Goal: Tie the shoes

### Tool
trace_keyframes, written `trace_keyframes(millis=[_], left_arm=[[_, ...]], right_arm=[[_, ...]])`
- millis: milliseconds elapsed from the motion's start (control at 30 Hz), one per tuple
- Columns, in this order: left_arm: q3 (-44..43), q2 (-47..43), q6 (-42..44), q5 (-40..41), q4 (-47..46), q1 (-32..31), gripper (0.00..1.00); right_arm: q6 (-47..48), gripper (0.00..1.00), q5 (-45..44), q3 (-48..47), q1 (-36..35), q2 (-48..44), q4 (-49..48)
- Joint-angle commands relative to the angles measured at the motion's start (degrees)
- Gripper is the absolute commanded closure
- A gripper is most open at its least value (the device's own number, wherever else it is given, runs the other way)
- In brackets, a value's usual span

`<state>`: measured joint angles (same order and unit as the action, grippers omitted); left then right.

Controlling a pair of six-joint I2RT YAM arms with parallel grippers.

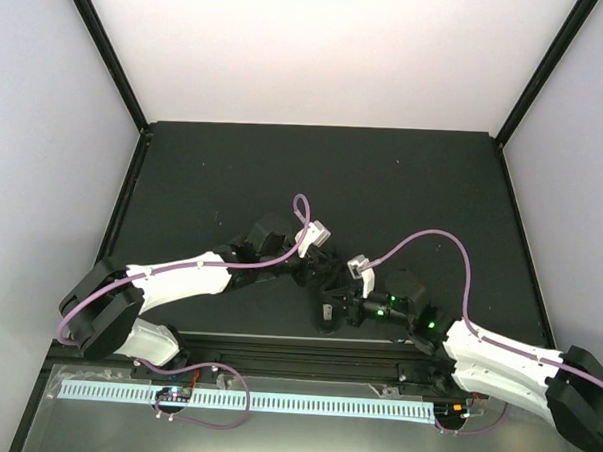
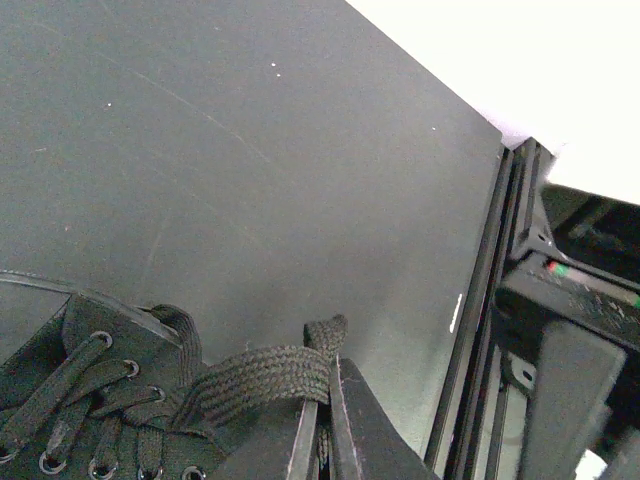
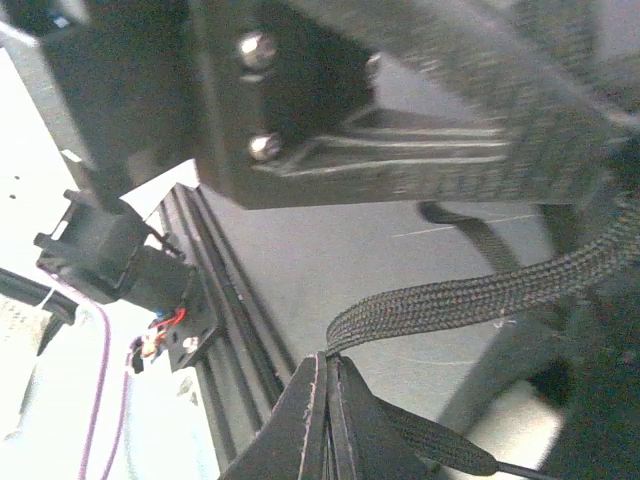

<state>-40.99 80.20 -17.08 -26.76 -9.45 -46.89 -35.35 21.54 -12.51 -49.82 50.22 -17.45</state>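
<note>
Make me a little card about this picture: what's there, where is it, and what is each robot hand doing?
thing: black shoe with laces through ring eyelets
where: on the dark table, between the two arms
left jaws: shut on a flat black lace coming from the shoe
right jaws: shut on a lace that stretches away up to the right
bow: none to be seen yet

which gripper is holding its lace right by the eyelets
The left gripper: eyelets sit just beside its pinched lace. The right gripper's view shows lace but no eyelets.
</note>
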Motion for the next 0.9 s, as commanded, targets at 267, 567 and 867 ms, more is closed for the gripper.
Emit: trace_keyframes(millis=[267,567,867], left_arm=[[-3.15,-0.66,0.28,0.64,-0.74,0.31,0.98],[-3.13,-1.19,0.56,0.84,-0.3,0.4,0.99],[-3.39,-1.22,0.93,0.88,-0.07,0.56,0.98]], right_arm=[[-5.57,0.98,-7.36,-4.36,-15.86,20.91,-13.89],[-4.68,0.9,-13.15,-8.62,-23.59,21.01,-5.02],[-2.18,0.24,-12.91,-9.29,-25.24,7.7,10.3]])
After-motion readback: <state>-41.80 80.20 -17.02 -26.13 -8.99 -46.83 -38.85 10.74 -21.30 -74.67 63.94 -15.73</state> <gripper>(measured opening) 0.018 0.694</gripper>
